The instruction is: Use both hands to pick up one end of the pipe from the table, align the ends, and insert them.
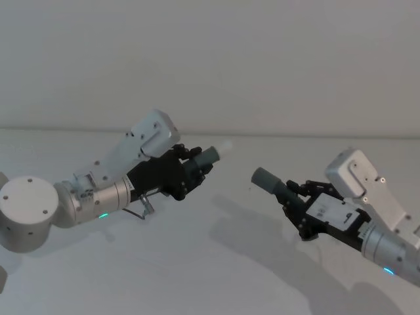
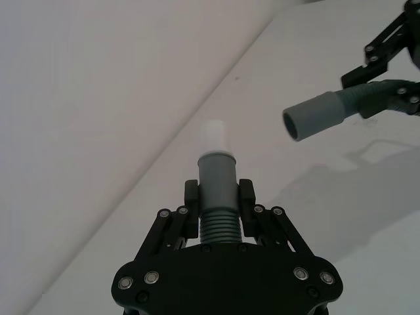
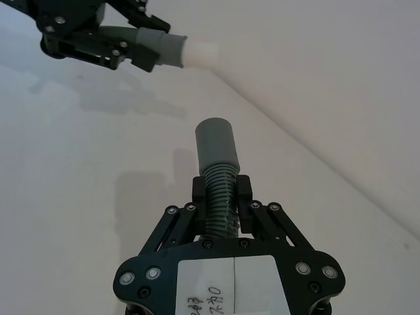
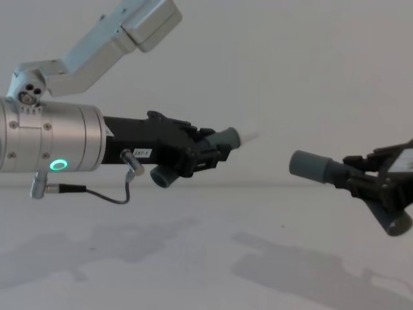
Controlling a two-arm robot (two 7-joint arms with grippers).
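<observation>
Both pipe pieces hang in the air above the white table [image 1: 197, 269]. My left gripper [image 1: 188, 167] is shut on the ribbed part of one grey piece [image 2: 216, 177], whose narrow white tip [image 1: 224, 147] points toward the right arm. My right gripper [image 1: 296, 194] is shut on the ribbed part of the other piece [image 3: 218, 190], whose wide grey socket collar [image 1: 265, 177] faces left. A short gap separates the two ends, and the tip sits a little higher than the socket. The chest view shows the tip [image 4: 251, 137] and the socket [image 4: 310, 166] apart too.
The table runs back to a plain pale wall [image 1: 262, 65]. Shadows of both arms fall on the table below them. A thin cable loop [image 4: 126, 187] hangs under the left wrist.
</observation>
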